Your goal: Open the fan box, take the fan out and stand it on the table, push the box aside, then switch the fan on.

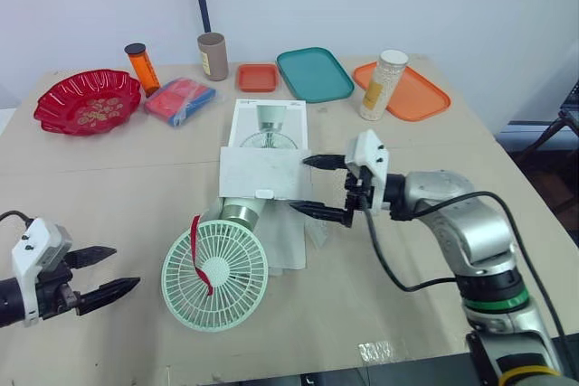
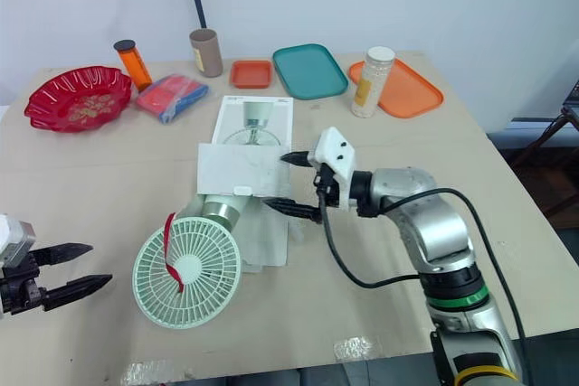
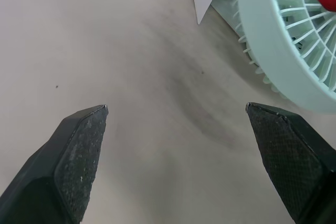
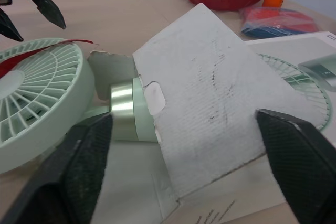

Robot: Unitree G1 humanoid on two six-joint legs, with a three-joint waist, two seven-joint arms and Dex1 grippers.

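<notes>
Currently mid-extraction: fan [image 1: 215,268] half out of the opened box [image 1: 269,119] on the worktop [image 1: 109,187], right gripper [image 1: 298,184] at its flap [image 1: 262,174], left gripper [image 1: 127,267] nearby, both jaws apart; next probably pulling it clear, standing it upright.

Fan [image 1: 215,268]: smooth green plastic, shiny band. Box [image 1: 258,174] by right hand [image 1: 298,184]: matt white card. Bench [image 1: 136,187]: dull, smooth.

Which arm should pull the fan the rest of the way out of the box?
Left, probably. The left gripper is open near the fan head; the right gripper is open at the box flap, better for steadying it.
</notes>
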